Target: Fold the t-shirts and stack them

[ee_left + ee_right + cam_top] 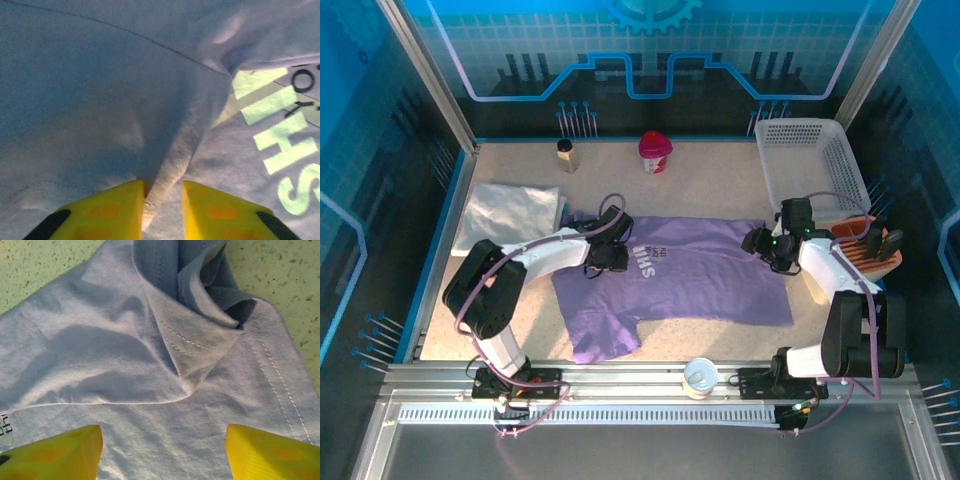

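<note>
- Your lavender t-shirt (680, 280) lay spread face up across the middle of the table (720, 180), lettering showing, so both arms could reach an edge of it from their own sides.
- The white t-shirt (510, 215) sat already folded at the left edge, close beside the lavender one. I judge it was the top of the stack.
- An orange basket stood at the far right beside your right arm, below the mesh basket (810, 160).
- Your left gripper (610, 255) was down on the shirt's left side, next to the lettering (280, 150).
- In the left wrist view the left gripper (163, 195) had its fingers (110, 210) drawn narrow, with a raised ridge of lavender cloth between them, not yet pinched. It looked like a hold about to be taken to lift or drag that side over.
- Your right gripper (760, 243) sat at the shirt's right end.
- In the right wrist view the right gripper (162, 450) was spread wide, its fingers (65, 450) low over flat cloth and holding nothing.
- Just ahead of it a bottom hem corner (195, 355) was rolled over on itself near the bare table (280, 270).
- I judge the wide opening was there to straddle that bunched corner before closing on it.
</note>
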{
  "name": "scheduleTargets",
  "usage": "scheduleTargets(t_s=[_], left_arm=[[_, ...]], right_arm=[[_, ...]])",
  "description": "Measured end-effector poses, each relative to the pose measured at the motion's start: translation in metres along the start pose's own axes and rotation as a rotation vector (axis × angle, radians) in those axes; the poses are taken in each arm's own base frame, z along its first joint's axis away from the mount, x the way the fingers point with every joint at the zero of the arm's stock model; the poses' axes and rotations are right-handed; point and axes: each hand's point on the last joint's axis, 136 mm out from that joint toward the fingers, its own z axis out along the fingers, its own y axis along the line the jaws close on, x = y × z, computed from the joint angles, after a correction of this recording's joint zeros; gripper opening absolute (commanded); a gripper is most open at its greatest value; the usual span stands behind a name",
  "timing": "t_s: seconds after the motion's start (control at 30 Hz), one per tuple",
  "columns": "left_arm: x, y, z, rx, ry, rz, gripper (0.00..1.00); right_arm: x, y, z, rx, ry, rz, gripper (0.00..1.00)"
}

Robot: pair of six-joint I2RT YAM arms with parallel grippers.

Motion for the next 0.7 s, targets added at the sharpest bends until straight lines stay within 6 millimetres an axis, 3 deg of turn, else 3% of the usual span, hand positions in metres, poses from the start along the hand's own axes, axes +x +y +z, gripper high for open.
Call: scheduleTargets(t_s=[0.3, 0.47, 0.7], left_arm=[[0.011, 0.012, 0.006, -0.084, 0.035, 0.027, 0.12], [0.008, 0.013, 0.002, -0.098, 0.035, 0.051, 0.0], [0.006, 0.007, -0.006, -0.072, 0.048, 0.068, 0.0]], right_arm=[[0.002, -0.001, 0.002, -0.02, 0.008, 0.014, 0.64], [-0.003, -0.008, 0.001, -0.005, -0.006, 0.033, 0.63], [-0.011, -0.032, 0.0, 0.056, -0.043, 0.085, 0.45]])
